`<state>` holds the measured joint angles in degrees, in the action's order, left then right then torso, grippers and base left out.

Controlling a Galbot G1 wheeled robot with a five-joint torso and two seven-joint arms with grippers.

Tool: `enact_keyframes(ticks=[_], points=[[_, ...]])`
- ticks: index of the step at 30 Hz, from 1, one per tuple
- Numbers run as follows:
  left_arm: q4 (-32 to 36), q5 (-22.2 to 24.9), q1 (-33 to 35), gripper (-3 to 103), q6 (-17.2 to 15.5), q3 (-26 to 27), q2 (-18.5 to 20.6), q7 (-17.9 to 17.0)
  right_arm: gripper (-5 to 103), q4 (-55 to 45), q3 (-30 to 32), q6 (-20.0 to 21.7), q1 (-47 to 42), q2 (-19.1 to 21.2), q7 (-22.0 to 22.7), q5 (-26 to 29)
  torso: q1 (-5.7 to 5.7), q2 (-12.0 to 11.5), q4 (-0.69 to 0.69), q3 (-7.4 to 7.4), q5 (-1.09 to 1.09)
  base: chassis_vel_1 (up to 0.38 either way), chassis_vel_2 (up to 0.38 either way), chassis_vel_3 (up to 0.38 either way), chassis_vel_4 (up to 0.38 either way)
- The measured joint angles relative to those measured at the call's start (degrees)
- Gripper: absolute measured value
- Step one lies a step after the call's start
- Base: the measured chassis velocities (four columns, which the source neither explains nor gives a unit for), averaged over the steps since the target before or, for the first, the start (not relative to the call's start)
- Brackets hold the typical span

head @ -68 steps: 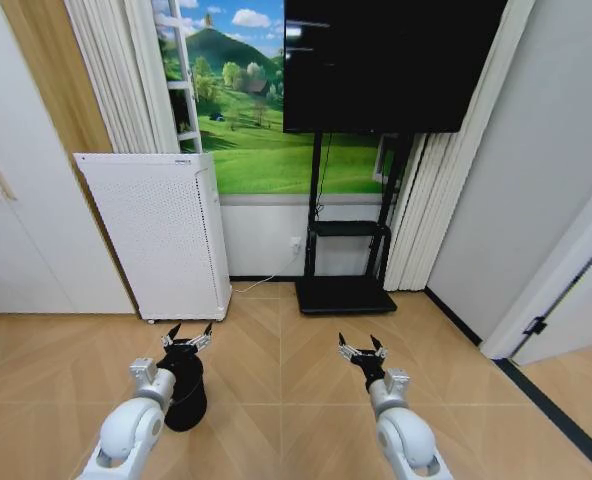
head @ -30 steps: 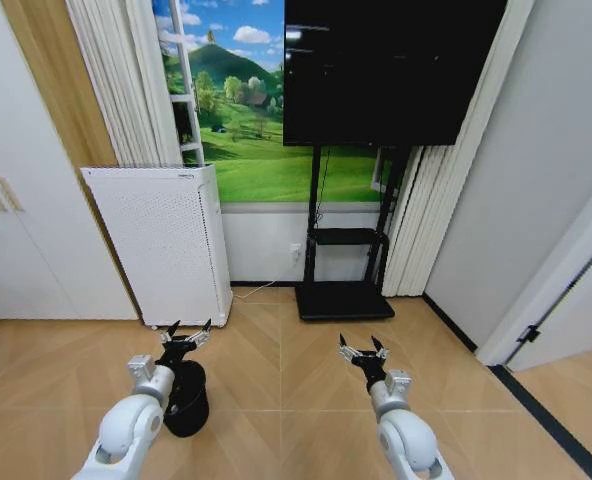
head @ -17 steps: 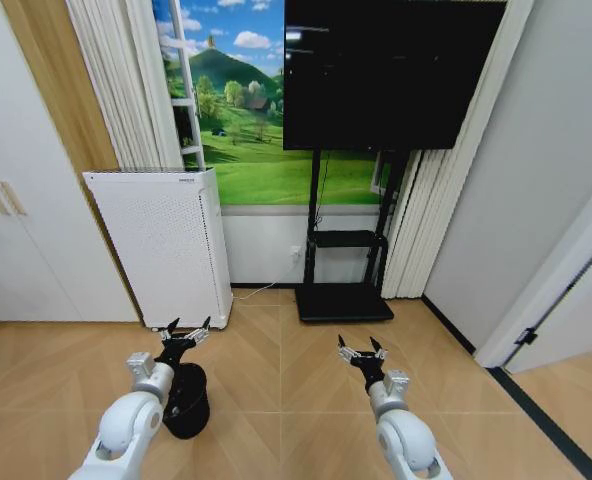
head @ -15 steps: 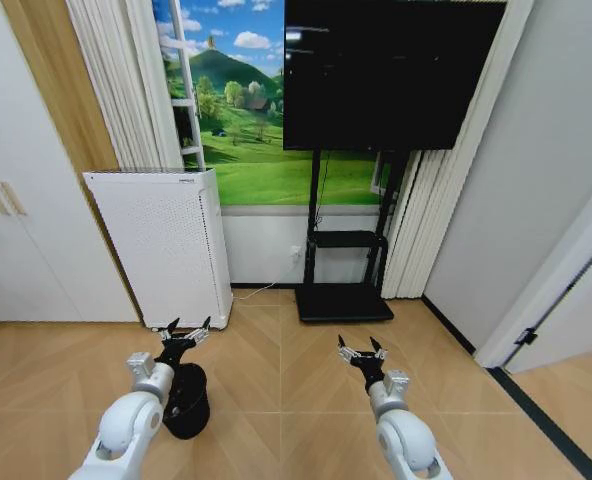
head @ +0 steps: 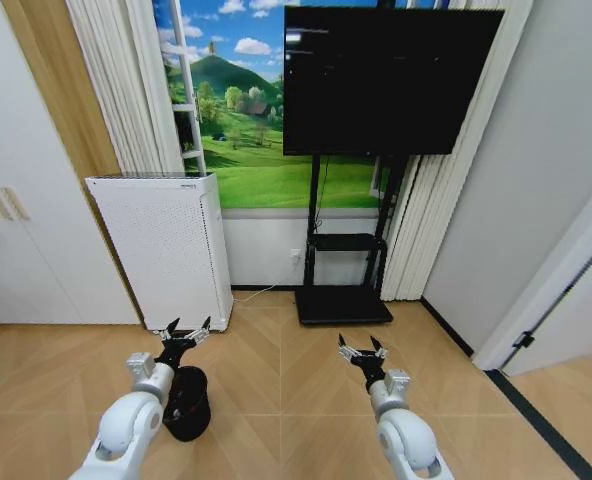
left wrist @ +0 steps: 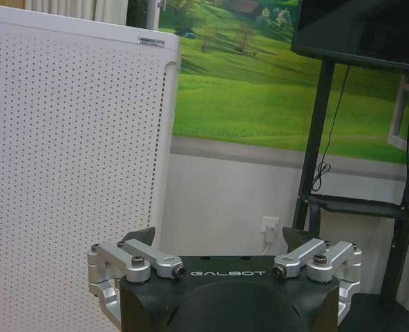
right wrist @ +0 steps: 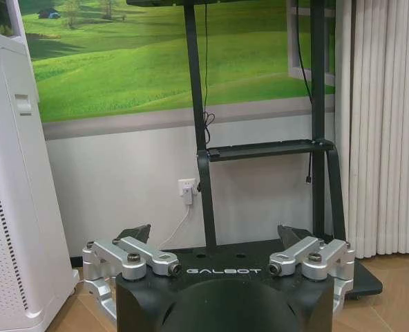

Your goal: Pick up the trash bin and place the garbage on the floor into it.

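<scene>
1. Trash bin [head: 187, 402] stands upright on the wooden floor [head: 276, 380], directly under the left pincer [head: 183, 334] and partly hidden behind that arm; a misjudged descent could strike the rim and tip the bin over.
2. Left pincer is spread wide, holding nothing; closing on only one side of the thin rim risks a slipping grip.
3. Right pincer [head: 361, 349] is also wide and empty, hovering over bare floor well apart from the bin.
4. White perforated appliance [head: 164, 245] stands near, behind the bin; a swinging lift could knock against it.
5. No garbage can be made out on the floor, so locating it remains a risk.
</scene>
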<state>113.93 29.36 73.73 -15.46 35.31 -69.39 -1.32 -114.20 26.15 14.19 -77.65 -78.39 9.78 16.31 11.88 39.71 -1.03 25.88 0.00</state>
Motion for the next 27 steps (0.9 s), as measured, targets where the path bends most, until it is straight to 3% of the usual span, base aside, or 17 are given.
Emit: enact_keyframes(ticks=[10,27], points=[[-0.3,0.3,0.1,100,-0.1,-0.4,-0.1,-1.8,100,0.1,-0.4,0.7,-0.1,-0.3,0.1,-0.4,0.98,2.3,0.00,1.34,0.00,0.000,0.000,0.000,0.000],[-1.0,0.3,-0.2,100,0.5,-0.2,-0.2,-2.4,100,-1.0,-1.1,1.7,-1.2,-0.8,0.4,-1.7,0.94,2.1,0.00,1.25,0.00,0.015,-0.015,-0.014,0.017]])
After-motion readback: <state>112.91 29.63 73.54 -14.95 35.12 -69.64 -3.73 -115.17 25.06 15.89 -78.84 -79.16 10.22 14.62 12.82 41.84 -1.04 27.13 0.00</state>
